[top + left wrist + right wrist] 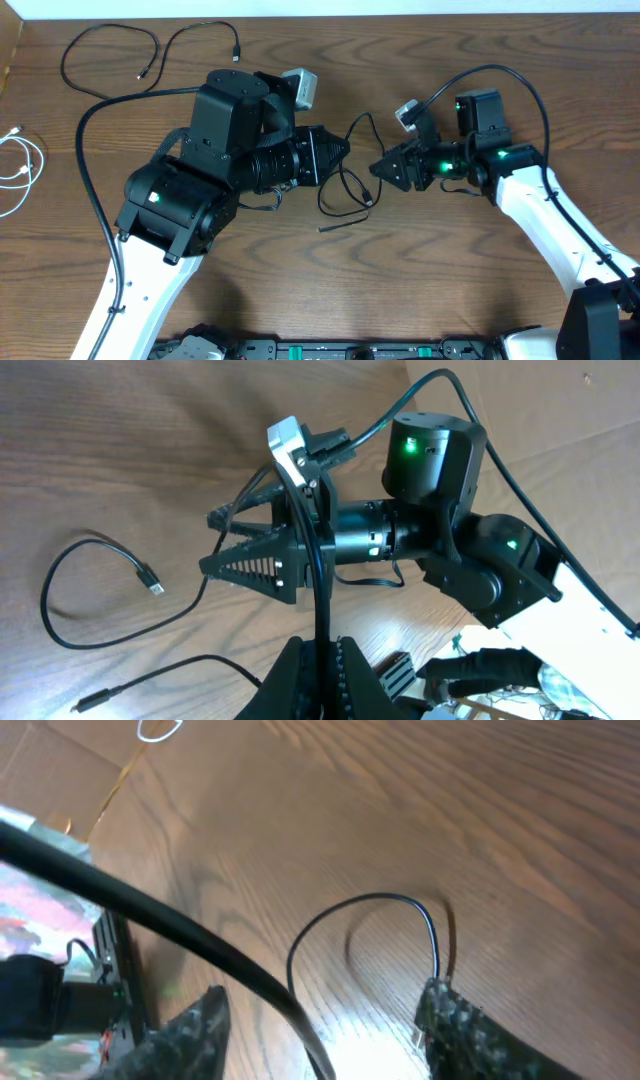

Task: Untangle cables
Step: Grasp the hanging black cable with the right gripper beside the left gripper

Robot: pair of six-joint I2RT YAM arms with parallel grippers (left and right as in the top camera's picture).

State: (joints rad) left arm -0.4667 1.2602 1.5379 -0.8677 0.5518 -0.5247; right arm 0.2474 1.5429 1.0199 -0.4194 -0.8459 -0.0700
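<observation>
A thin black cable (366,116) lies tangled at the table's middle, between my two grippers. My left gripper (345,150) is shut on one strand of it; in the left wrist view that strand (321,560) rises straight up from the closed fingers (300,680). My right gripper (380,168) faces it from the right with jaws apart. In the right wrist view a black strand (210,942) passes between the open fingers (200,1030), touching neither, and a thin loop (370,902) lies on the wood ahead. A second black cable (150,50) rests at the back left, a white cable (20,165) at the far left.
The thicker black arm wire (95,150) curves across the left side, and another (510,75) arcs over the right arm. Loose ends of the black cable with a plug (150,580) lie on the wood below the grippers. Equipment sits along the front edge (340,350).
</observation>
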